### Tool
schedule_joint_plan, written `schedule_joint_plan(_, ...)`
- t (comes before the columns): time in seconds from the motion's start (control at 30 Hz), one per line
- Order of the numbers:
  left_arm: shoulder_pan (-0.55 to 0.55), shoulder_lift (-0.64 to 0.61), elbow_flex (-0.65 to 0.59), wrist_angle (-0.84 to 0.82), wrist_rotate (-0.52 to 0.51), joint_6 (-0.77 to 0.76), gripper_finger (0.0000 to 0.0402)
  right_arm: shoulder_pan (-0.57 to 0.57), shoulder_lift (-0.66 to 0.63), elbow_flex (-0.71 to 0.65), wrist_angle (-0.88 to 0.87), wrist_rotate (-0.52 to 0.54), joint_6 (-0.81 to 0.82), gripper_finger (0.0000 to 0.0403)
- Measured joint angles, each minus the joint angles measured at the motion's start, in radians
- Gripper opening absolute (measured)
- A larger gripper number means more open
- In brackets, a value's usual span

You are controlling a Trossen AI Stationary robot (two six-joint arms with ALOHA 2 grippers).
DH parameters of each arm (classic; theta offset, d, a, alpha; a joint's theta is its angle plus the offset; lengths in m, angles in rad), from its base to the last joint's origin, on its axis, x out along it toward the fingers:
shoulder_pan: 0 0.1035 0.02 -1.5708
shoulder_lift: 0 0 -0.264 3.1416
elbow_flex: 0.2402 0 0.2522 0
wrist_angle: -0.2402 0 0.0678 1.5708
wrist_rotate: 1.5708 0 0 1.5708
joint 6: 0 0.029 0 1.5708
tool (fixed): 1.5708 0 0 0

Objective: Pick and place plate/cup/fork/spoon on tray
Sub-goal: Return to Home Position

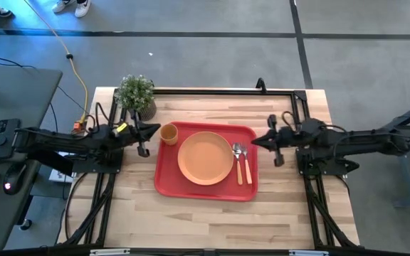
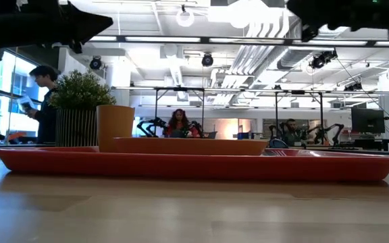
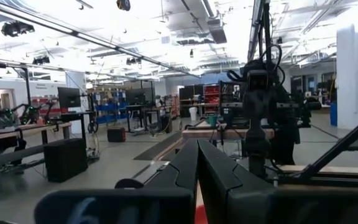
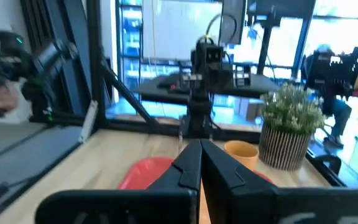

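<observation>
Your wooden table (image 1: 191, 220) carries the tray (image 1: 169, 181) at centre. On it: plate (image 1: 205, 158) in the middle, cup (image 1: 169, 134) at its far-left corner, spoon (image 1: 238, 161) and fork (image 1: 247, 166) side by side right of the plate. A plant (image 1: 136, 92) stands behind. Your left gripper (image 1: 145, 140) and right gripper (image 1: 265, 141) flank the tray, both closed and empty.

Red tray (image 1: 168, 181). Orange plate (image 1: 205, 158), orange-amber cup (image 1: 169, 134). Fork (image 1: 248, 169) and spoon (image 1: 238, 162): orange handles, silver heads. Green plant (image 1: 135, 89), dark ribbed pot (image 2: 76, 128). Pale wood desk (image 1: 212, 220), black frame. Grey floor.
</observation>
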Motion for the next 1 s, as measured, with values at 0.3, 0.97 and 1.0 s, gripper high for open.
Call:
schedule_joint_plan(0.3,0.008,-0.057,-0.010,-0.073,0.004,0.091,0.0000,0.012,-0.256,-0.239,0.070,0.003,0.027,0.0000)
schedule_joint_plan(0.97,0.063,-0.035,-0.064,-0.164,0.076,-0.066,0.0000,0.013,-0.491,-0.348,-0.195,0.019,0.104,0.0000)
schedule_joint_plan(1.0,0.056,-0.025,-0.064,-0.181,0.078,-0.083,0.0000,0.017,-0.491,-0.348,-0.212,0.021,0.123,0.0000)
